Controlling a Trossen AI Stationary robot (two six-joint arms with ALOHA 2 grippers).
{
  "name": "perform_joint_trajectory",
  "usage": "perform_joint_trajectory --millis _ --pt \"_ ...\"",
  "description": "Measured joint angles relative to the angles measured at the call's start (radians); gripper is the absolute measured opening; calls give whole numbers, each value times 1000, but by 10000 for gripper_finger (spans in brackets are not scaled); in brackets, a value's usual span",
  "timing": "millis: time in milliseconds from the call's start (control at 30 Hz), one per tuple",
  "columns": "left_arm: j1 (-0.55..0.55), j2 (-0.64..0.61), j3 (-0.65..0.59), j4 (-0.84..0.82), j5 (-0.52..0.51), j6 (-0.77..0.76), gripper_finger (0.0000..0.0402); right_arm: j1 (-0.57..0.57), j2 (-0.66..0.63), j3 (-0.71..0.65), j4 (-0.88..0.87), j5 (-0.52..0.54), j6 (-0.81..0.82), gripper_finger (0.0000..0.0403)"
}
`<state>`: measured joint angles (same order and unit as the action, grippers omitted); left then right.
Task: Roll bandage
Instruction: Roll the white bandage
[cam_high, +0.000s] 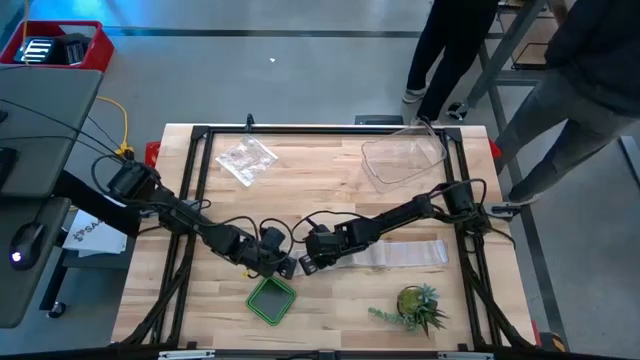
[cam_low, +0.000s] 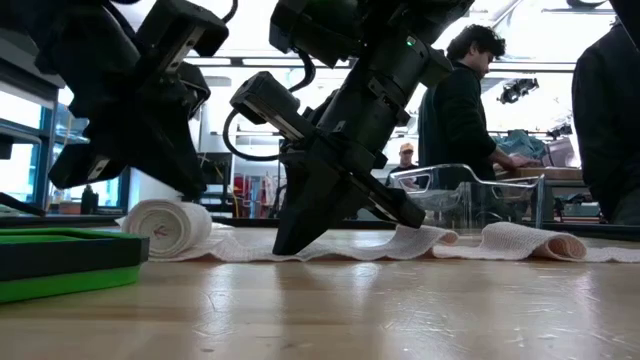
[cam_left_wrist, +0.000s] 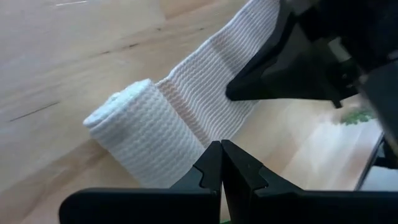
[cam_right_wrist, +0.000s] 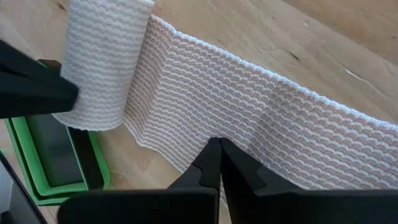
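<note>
The bandage is a white gauze band lying on the table. One end is wound into a small roll (cam_low: 165, 228), and the rest is a flat strip (cam_high: 400, 253) running toward the table's right. My left gripper (cam_left_wrist: 221, 149) is shut with its tips just above the roll (cam_left_wrist: 140, 134). My right gripper (cam_right_wrist: 219, 146) is shut with its tips on the strip (cam_right_wrist: 261, 112), a little to the right of the roll (cam_right_wrist: 99, 62). In the high view the two grippers (cam_high: 285, 266) (cam_high: 308, 262) stand close together and hide the roll. My left gripper has its shut fingertips (cam_right_wrist: 43, 90) just above the roll, not touching it, slanting down from the table's left. The roll lies on its side on the table. My right gripper presses its shut fingertips (cam_low: 290, 240) down on the flat strip (cam_right_wrist: 205, 134) just beside the roll, slanting down from the table's right. The strip lies flat on the table under them.
A green tray (cam_high: 271, 300) lies just nearer than the grippers. A small plant (cam_high: 415, 305) stands at the near right. A clear plastic tub (cam_high: 403, 158) and a crinkly clear bag (cam_high: 245, 158) lie at the far side. People stand beyond the table's far right corner.
</note>
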<state>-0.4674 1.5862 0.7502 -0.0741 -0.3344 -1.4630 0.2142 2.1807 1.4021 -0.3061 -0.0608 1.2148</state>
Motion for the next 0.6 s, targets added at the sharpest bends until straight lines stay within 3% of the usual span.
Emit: perform_joint_trajectory --millis 600 --pt "16 82 4 -36 108 10 0 -11 -1 0 -36 -6 21 0"
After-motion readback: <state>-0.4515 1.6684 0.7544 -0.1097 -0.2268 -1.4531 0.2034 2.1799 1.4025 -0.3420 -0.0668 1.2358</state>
